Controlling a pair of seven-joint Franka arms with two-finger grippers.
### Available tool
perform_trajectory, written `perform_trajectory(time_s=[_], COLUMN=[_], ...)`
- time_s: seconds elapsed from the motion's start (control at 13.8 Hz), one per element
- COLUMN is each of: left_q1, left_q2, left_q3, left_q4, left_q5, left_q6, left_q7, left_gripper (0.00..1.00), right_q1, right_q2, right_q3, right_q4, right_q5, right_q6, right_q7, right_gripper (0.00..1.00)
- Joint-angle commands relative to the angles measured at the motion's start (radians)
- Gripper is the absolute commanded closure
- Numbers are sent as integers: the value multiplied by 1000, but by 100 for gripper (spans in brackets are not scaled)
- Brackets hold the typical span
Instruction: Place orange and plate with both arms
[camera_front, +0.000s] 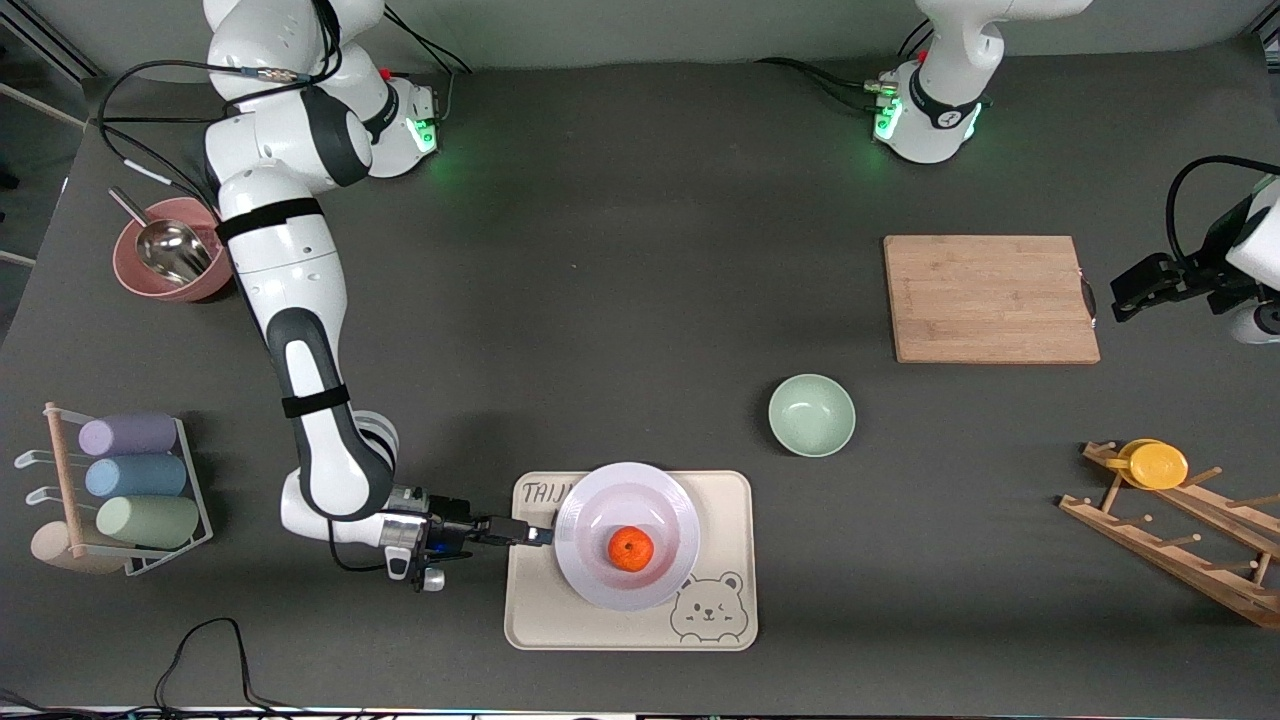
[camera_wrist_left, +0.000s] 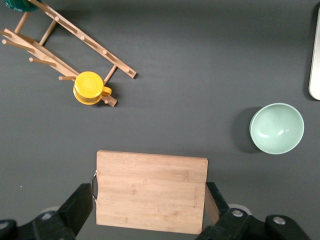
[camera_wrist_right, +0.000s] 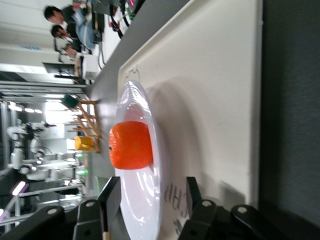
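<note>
A: Two black fingers (camera_wrist_right: 111, 192) of the right gripper (camera_front: 535, 533) stand apart, one on each side of the rim of the round, glossy white plate (camera_front: 600, 520), and they do not look clamped on it.

B: So the plate is down?

A: It rests flat on the rectangular cream tray (camera_front: 725, 495) with the bear drawing, near the tray's middle. The small bright-orange mandarin (camera_front: 631, 549) sits in the plate's well.

B: And the other arm?

A: The left gripper (camera_wrist_left: 150, 212) waits with its fingers spread wide, hanging over the bamboo cutting board (camera_front: 990, 298) at its own end of the table, holding nothing. The pale-green bowl (camera_front: 811, 414) lies between the board and the tray.

B: Which step is this, then?

A: By my reading, the release after setting the plate down; both things seem to be in place, so the task looks nearly finished.

B: What does the next move call for?

A: Probably drawing the right gripper straight back off the rim, level, so a finger doesn't catch the edge and tip the plate or roll the fruit.
</note>
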Motion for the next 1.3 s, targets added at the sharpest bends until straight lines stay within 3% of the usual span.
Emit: perform_trajectory(time_s=[0.0, 0.29, 0.36, 0.43, 0.65, 0.94, 1.16, 1.23], left_q1=[2, 20, 28, 37, 42, 39, 31, 31], left_q2=[3, 6, 6, 6, 3, 9, 12, 12], left_q3=[7, 12, 10, 10, 10, 9, 7, 6], left_q4=[20, 41, 50, 61, 67, 78, 75, 75], left_q5=[-22, -32, -42, -56, -72, -98, -83, -81], left_q6=[8, -26, -32, -53, -90, -101, -101, -101], left_q7=[-10, -12, -12, -3, 52, 49, 10, -12], left_gripper=[0, 0, 0, 0, 0, 0, 0, 0], right_q1=[-1, -71, -85, -87, -81, -84, -99, -114], right_q2=[-73, -180, -218, -260, -402, -695, -948, -991], right_q3=[-50, -54, -66, -83, -136, -144, -133, -121], right_q4=[-32, -47, -55, -60, -75, -254, -455, -484], right_q5=[-153, -426, -510, -593, -808, -1129, -1238, -1250], right_q6=[-27, -206, -257, -309, -469, -520, -506, -495], right_q7=[92, 193, 194, 190, 190, 331, 451, 485], right_gripper=[29, 21, 14, 0, 0, 0, 0, 0])
